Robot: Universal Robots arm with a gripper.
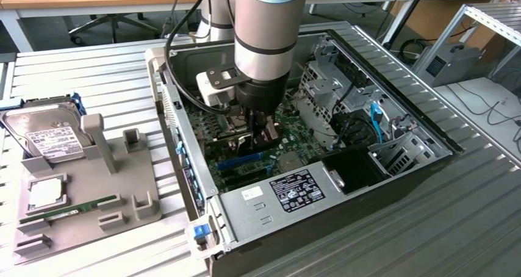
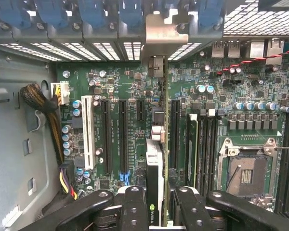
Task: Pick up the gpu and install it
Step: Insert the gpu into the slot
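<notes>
My gripper (image 1: 257, 135) is down inside the open computer case (image 1: 407, 167), over the green motherboard (image 1: 289, 144). It is opening around the gpu (image 1: 232, 144), a thin dark card standing upright on its edge. In the wrist view the gpu (image 2: 154, 159) shows edge-on between the black fingers (image 2: 134, 207), and my gripper (image 2: 158, 208) is letting go of it. Its silver end bracket (image 2: 160, 33) reaches the case's rear slot openings. The card's lower edge hangs in line with the black expansion slots (image 2: 121, 137) on the motherboard (image 2: 221, 106); whether it touches one I cannot tell.
A grey fixture tray (image 1: 122, 191) lies at the exterior view's left of the case, carrying a silver hard drive (image 1: 49, 133), a processor (image 1: 46, 191) and a narrow RAM stick (image 1: 69, 210). Inside the case are a metal drive cage (image 1: 321, 88), cables (image 1: 358, 127) and the power supply (image 1: 285, 194).
</notes>
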